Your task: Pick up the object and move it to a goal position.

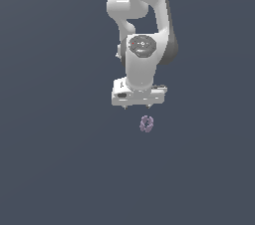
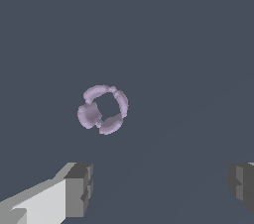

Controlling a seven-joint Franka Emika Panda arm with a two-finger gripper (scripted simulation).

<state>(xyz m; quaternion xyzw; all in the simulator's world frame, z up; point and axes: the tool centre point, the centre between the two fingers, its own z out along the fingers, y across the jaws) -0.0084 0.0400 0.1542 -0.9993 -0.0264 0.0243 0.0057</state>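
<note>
We are looking at the white, glossy Franka arm (image 1: 142,30), hanging down over a plain slate-grey floor (image 1: 55,169) in the exterior view. Its white, boxy gripper (image 1: 137,107) sits at the end of the wrist, and we see only two short dark finger stubs poking out beneath the body. The small, pale lilac, matte, lumpy object (image 1: 146,124) lies on the floor at about five o'clock from the gripper, just beside it but clearly apart, nothing touching.

Over to the wrist view, and we get the better read: the object (image 2: 103,109) shows up as a ring of rounded lobes with a dark gap in the middle. The gripper (image 2: 161,186) has its jaws spread wide, one grey fingertip (image 2: 79,188) on one side of the frame and the other at the far edge, with bare floor (image 2: 188,44) between them. The object sits at roughly eleven o'clock from the midpoint between the fingers, outside their gap, and we see nothing held.
</note>
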